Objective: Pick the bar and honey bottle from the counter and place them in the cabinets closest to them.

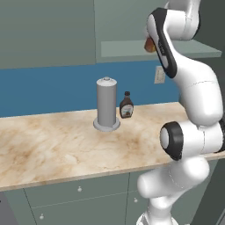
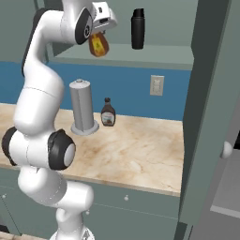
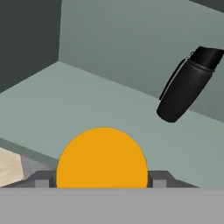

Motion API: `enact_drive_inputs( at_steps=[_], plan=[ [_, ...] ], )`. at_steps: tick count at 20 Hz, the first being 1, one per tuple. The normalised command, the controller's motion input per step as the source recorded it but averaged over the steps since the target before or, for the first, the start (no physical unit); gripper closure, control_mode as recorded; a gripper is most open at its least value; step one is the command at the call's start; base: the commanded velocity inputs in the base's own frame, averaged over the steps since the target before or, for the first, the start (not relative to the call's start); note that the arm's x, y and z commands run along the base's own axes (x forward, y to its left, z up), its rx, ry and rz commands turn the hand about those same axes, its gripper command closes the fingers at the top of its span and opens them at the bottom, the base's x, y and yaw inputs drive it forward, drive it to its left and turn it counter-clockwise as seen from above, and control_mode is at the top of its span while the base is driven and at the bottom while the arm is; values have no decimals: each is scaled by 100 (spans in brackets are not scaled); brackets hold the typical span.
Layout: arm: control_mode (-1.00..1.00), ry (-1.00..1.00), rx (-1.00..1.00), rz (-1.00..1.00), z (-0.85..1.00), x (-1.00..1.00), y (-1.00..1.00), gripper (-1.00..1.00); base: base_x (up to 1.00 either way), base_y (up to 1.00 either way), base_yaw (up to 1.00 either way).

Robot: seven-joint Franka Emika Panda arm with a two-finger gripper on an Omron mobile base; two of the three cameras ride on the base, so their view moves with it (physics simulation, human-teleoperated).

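Observation:
My gripper is raised at the front edge of the open cabinet's shelf and is shut on the amber honey bottle, which hangs below the hand with its yellow label showing. In the hand view the honey bottle's orange round end sits between the fingertips, with the grey-green shelf just ahead. From the left base view a sliver of the honey bottle peeks out behind the arm, beside the shelf. The bar is out of view. The marbled counter lies below.
A black flask stands on the shelf, right of the gripper, also black flask. On the counter stand a grey cylinder holder and a dark brown bottle. An open cabinet door juts out at the right. Drawers front the counter.

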Motion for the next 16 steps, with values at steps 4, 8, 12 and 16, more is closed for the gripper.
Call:
enact_drive_inputs(
  at_steps=[4,8,12,16],
  plan=[
    [-100,0,2,-4,0,51,5,100,0,0,0],
    [-100,0,1,-4,-1,50,7,100,0,0,0],
    [-100,0,1,-4,-1,51,6,100,0,0,0],
    [-100,0,1,-4,0,50,6,100,0,0,0]
  ],
)
